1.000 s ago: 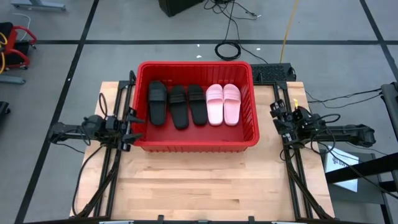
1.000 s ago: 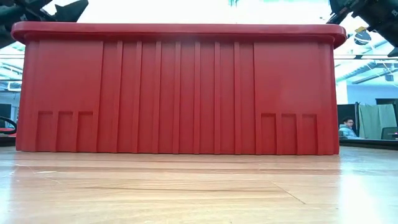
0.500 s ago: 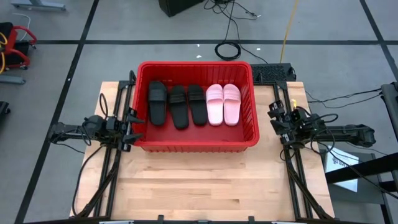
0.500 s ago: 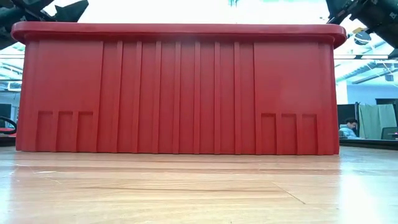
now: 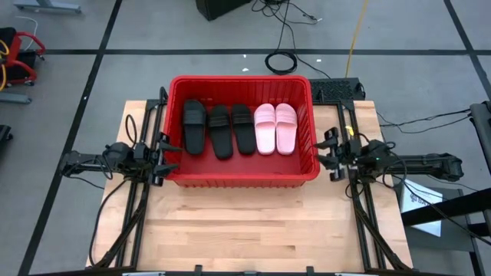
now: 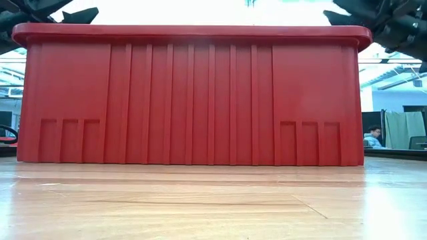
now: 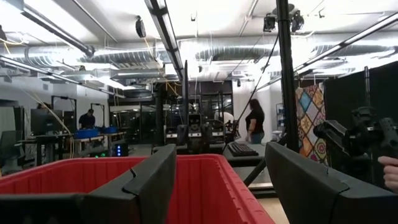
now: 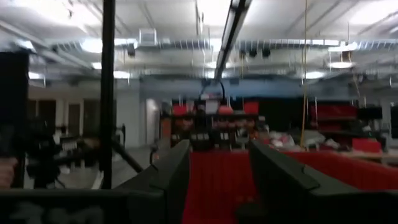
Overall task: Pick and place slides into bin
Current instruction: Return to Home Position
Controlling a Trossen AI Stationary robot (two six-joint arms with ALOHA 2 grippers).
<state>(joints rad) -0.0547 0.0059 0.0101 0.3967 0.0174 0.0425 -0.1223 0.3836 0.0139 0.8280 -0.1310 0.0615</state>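
Observation:
The red bin (image 5: pixel 242 180) stands at the table's far middle. In it lie three black slides (image 5: pixel 219 129) and two pale pink slides (image 5: pixel 275 127) side by side on its floor; a further black slide does not show. My left gripper (image 5: pixel 164 150) is open and empty just outside the bin's left wall. My right gripper (image 5: pixel 328 153) is open and empty just outside the bin's right wall. The low view shows the bin's near wall (image 6: pixel 193 100); both wrist views look over the bin's rim (image 7: pixel 205 180).
Bare wooden table (image 5: pixel 245 230) lies in front of the bin. A black box (image 5: pixel 336 89) and cables lie behind the table's far right. People stand in the room beyond (image 7: pixel 255 124).
My right gripper has moved toward the bin's right wall and turned so that its fingers point at the bin. My left gripper has stayed in place just outside the bin's left wall.

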